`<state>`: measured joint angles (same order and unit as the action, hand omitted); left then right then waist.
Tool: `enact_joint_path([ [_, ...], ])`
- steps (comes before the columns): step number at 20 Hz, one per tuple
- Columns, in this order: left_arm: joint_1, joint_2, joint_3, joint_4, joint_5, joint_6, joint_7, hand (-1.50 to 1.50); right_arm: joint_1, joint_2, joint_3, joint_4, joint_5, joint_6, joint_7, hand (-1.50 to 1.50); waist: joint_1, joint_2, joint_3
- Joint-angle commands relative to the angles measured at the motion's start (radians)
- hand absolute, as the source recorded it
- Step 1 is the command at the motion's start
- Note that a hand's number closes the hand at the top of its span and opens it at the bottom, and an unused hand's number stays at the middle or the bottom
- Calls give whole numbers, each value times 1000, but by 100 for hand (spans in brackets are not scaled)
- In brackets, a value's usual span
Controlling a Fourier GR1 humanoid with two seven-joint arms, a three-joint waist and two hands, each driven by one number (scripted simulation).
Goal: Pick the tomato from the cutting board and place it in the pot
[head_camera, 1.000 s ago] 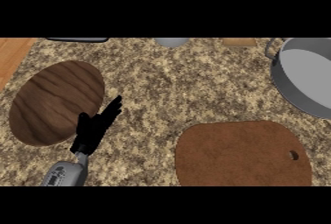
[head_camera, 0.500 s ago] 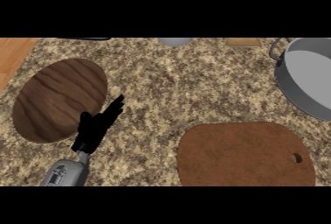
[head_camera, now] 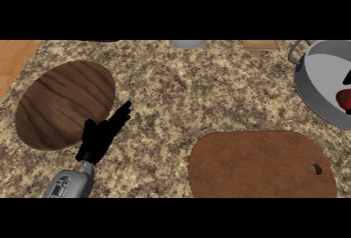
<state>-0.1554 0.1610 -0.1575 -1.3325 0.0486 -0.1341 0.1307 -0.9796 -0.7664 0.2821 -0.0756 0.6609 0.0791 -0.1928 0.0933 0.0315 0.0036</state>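
We are at a kitchen counter (head_camera: 205, 88) of speckled granite: a metal pot (head_camera: 316, 88) at its right edge, a brown cutting board (head_camera: 260, 165) near its front edge.

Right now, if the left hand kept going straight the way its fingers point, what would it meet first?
The left hand points up and to the right, over bare counter. The way looks free to the far edge, where a small grey thing sits slightly right of that line. Height above the counter is unclear.

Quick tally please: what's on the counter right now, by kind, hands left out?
Tomato: 1, inside the pot
Pot: 1
Reddish-brown cutting board: 1
Dark oval wooden board: 1
Cut-off items at the far edge: 3, kinds not clear
Total: 7
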Motion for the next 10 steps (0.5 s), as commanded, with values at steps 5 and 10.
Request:
enact_joint_path([
  [5, 8, 6, 29, 3, 20, -2, 6, 0, -41, 62, -186, -5, -179, -24, -106, -150, -21, -3, 4],
  [10, 16, -13, 18, -6, -2, 30, 7, 0, -91, 36, -391, -26, -383, -34, -177, -150, -39, -9, 3],
])
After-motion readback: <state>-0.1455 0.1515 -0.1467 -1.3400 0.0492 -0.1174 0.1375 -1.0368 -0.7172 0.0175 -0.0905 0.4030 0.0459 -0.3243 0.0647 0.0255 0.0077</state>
